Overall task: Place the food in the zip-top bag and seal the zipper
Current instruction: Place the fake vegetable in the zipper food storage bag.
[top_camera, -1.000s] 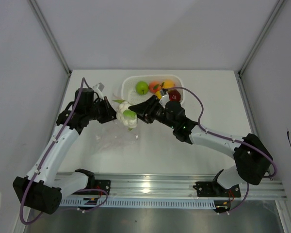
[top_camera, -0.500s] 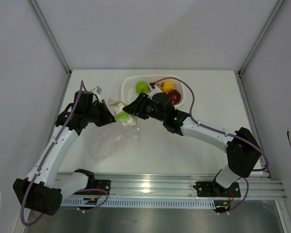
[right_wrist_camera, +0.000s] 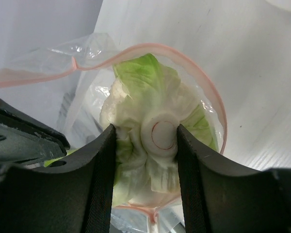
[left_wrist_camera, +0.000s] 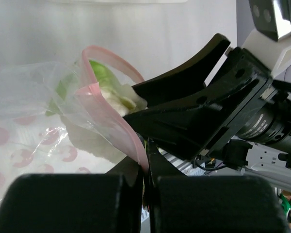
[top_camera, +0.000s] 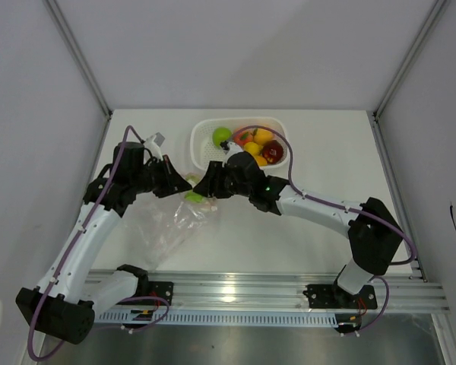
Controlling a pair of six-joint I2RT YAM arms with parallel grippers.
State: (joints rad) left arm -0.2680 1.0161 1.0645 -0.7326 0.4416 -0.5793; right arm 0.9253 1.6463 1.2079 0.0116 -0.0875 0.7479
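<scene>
The clear zip-top bag lies left of centre, its mouth lifted and held open. My left gripper is shut on the pink zipper strip at the mouth's edge. My right gripper is shut on the white-green leafy vegetable and holds it inside the ring of the zipper. In the top view the leafy vegetable peeks out between both grippers. The green apple, peach, yellow citrus, mango and dark red apple lie in the basket.
The white perforated basket stands at the back centre, just behind my right wrist. Grey walls close in the table on the left, back and right. A metal rail runs along the near edge.
My right gripper moved left and down with the leafy vegetable, into the bag's mouth. The bag now hangs lower and stretches toward the near left. My left gripper kept its hold.
</scene>
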